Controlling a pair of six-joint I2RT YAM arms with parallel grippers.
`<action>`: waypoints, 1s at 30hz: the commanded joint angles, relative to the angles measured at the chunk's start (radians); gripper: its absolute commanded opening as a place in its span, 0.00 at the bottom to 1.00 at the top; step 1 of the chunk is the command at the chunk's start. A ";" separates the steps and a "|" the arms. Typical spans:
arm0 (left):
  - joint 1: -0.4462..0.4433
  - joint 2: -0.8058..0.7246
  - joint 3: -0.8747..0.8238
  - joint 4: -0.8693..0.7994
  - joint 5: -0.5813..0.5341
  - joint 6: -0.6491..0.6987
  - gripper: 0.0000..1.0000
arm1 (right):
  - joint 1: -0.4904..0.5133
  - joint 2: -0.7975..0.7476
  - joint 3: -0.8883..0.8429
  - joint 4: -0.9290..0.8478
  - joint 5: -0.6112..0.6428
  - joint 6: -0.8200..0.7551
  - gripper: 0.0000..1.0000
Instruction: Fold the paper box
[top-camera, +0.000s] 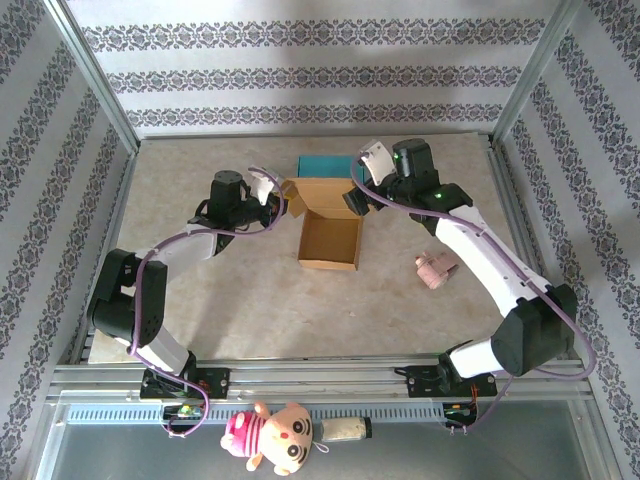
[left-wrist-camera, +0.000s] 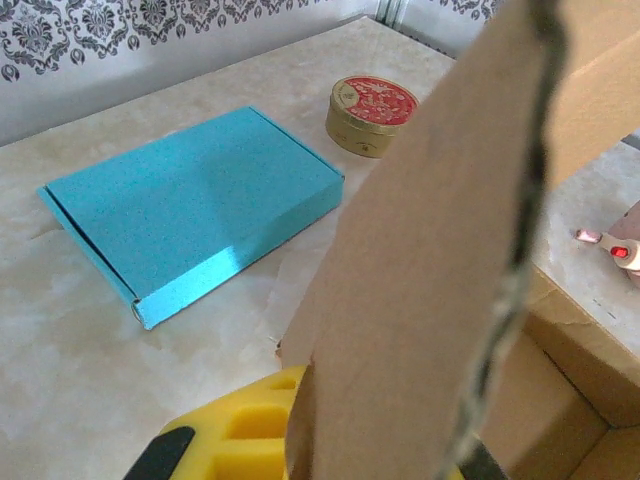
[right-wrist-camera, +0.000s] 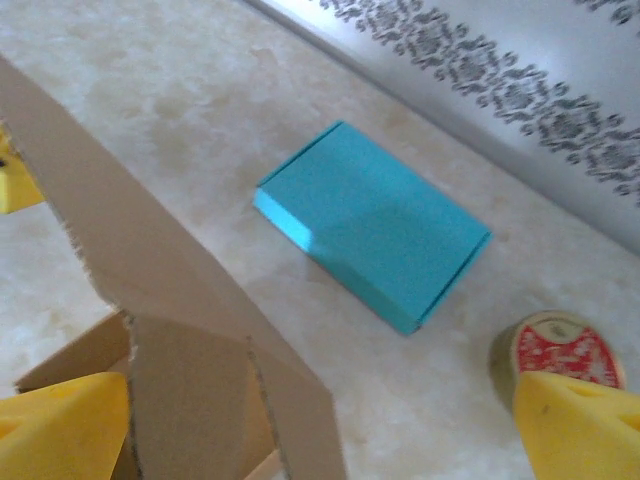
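The brown paper box (top-camera: 330, 238) lies open-topped in the middle of the table, its lid flaps (top-camera: 312, 193) standing up at the far side. My left gripper (top-camera: 281, 205) is shut on the left flap; in the left wrist view that flap (left-wrist-camera: 430, 260) rises from between the yellow fingers (left-wrist-camera: 235, 435). My right gripper (top-camera: 357, 198) is open at the box's far right corner. In the right wrist view its yellow fingers (right-wrist-camera: 62, 428) stand wide apart, and a cardboard flap (right-wrist-camera: 190, 330) stands loose in the gap.
A flat teal box (top-camera: 328, 164) lies just behind the paper box, with a round gold tin (left-wrist-camera: 372, 115) with a red lid beside it. A small pink toy (top-camera: 437, 268) lies at the right. A pink plush (top-camera: 272, 435) sits below the front rail.
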 joint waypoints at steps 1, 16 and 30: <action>-0.005 -0.007 0.054 -0.075 0.014 0.021 0.00 | -0.001 0.002 -0.037 -0.029 -0.079 0.050 0.98; -0.018 -0.026 0.132 -0.221 -0.049 0.025 0.00 | 0.006 0.080 -0.045 -0.010 0.065 0.059 0.42; -0.035 -0.024 0.172 -0.220 -0.182 -0.081 0.00 | 0.032 0.201 0.101 -0.087 0.140 0.331 0.23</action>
